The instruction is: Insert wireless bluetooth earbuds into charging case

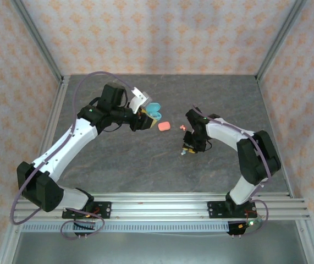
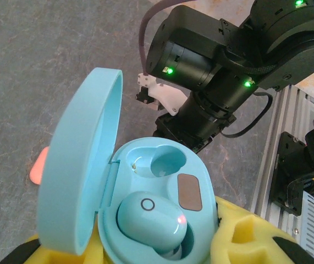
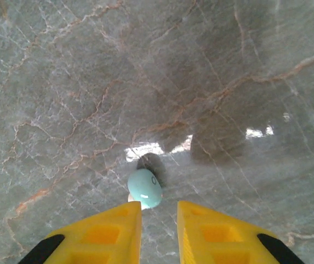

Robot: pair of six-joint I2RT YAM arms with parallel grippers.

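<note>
Teal earbud [image 3: 144,188] lies ring-face up — long axis toward right gripper [image 3: 159,205].

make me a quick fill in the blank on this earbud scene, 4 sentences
1. The left end effector holds the teal charging case with its lid ____.
2. Inside it, exactly ____ earbud sits in a slot; the other slot is empty.
3. The loose earbud on the table ahead of the right end effector is ____ in colour.
4. The other case lying on the table is ____ in colour.
Missing words: open; one; teal; pink
</note>
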